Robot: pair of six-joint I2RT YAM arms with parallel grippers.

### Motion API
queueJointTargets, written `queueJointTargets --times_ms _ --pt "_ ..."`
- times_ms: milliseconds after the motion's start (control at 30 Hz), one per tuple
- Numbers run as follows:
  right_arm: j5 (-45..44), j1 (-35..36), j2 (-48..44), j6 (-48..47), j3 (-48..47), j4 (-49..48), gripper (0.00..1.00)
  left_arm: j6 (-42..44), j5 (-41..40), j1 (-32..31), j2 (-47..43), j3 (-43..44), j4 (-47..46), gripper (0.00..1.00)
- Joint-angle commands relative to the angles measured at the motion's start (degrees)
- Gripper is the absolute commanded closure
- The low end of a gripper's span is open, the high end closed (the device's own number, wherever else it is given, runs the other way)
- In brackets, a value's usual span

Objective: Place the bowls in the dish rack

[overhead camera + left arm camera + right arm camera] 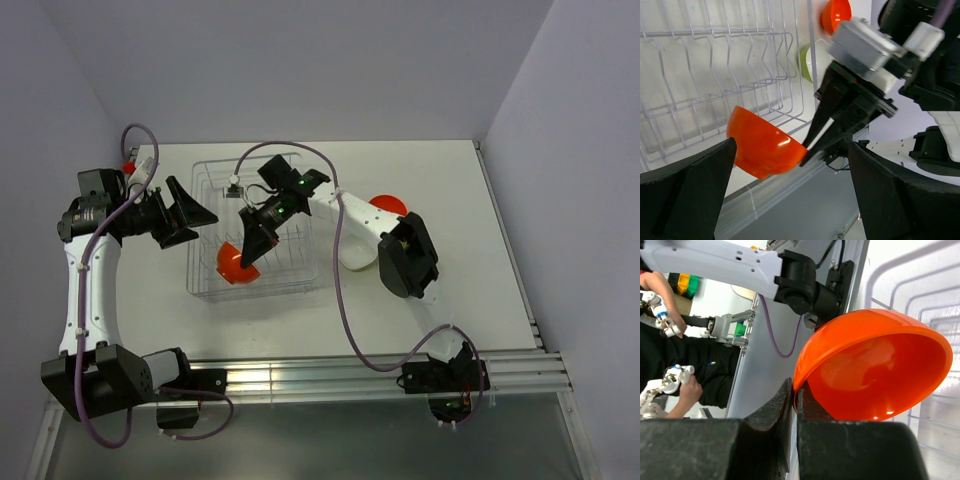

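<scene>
My right gripper (247, 255) is shut on the rim of an orange-red bowl (232, 264) and holds it over the near left part of the wire dish rack (208, 178). The bowl fills the right wrist view (875, 365), its rim pinched between the fingers (812, 410). In the left wrist view the same bowl (765, 147) hangs tilted above the rack (715, 75). My left gripper (192, 214) is open and empty just left of the rack. Another orange-red bowl (388, 204) lies right of the rack, partly behind the right arm; it shows in the left wrist view (836, 14) beside a lime green bowl (807, 62).
A small red object (128, 165) lies at the table's far left. The right arm's white link (355, 225) crosses the table right of the rack. The table's near edge has a metal rail (320, 375).
</scene>
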State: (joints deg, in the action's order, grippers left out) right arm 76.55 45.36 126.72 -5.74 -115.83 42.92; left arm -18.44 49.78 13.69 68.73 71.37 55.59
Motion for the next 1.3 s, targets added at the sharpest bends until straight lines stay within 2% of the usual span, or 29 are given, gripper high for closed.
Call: queueJointTargets --times_ms 0,300,400,467,567,667,700,767,800,833,867,900,1067,1133,1267 --pt "2.3 -0.2 0.7 0.4 -1.2 -2.0 1.0 1.3 2.8 0.4 -1.8 -0.1 -0.4 0.0" --pt "2.1 -0.5 3.3 0.4 -1.4 -2.4 1.0 1.6 3.2 0.5 -3.1 -1.4 -1.2 0.01" --pt "2.5 -0.8 4.2 0.8 -1.2 -2.9 1.0 5.0 4.6 0.5 -4.6 -1.2 -1.2 0.01" --pt "2.8 -1.2 4.5 1.3 -0.7 -3.7 1.0 10.6 4.7 0.5 -5.8 -1.0 -1.2 0.0" --pt "4.5 -1.9 4.9 3.1 0.3 -5.6 1.0 20.4 3.4 0.5 -11.0 -2.3 -4.8 0.05" --pt "6.1 -2.0 4.7 3.4 0.3 -5.7 1.0 38.2 5.8 0.5 -18.8 -5.3 -9.4 0.05" --pt "6.4 -2.0 4.2 3.6 0.5 -5.8 1.0 49.5 6.6 0.5 -22.7 -6.3 -10.0 0.05" --pt "7.1 -1.9 3.5 4.3 1.3 -6.5 1.0 60.0 8.8 0.5 -25.9 -9.7 -11.5 0.05" --pt "7.3 -1.9 2.5 4.8 2.1 -7.1 1.0 71.4 9.8 0.5 -27.3 -10.4 -10.4 0.05" --pt "7.6 -1.9 2.0 5.6 2.6 -7.8 1.0 77.5 10.9 0.5 -27.2 -10.6 -7.8 0.05" --pt "8.2 -1.8 1.7 7.0 3.2 -9.2 1.0 83.3 12.7 0.5 -26.6 -9.5 -1.2 0.05" --pt "8.4 -1.8 0.9 7.6 3.8 -9.4 1.0 94.2 13.2 0.5 -24.1 -8.6 3.5 0.05" --pt "9.1 -1.8 -1.1 3.4 3.3 -4.1 1.0 106.7 14.7 0.5 -13.0 2.6 23.5 0.05" --pt "9.7 -1.8 -2.7 1.7 3.8 -2.3 1.0 106.6 13.5 -0.8 -12.6 3.4 23.2 0.08" --pt "9.8 -1.6 -5.2 -0.4 4.4 1.4 1.0 118.2 13.3 -3.0 -16.3 -1.7 23.1 0.1"
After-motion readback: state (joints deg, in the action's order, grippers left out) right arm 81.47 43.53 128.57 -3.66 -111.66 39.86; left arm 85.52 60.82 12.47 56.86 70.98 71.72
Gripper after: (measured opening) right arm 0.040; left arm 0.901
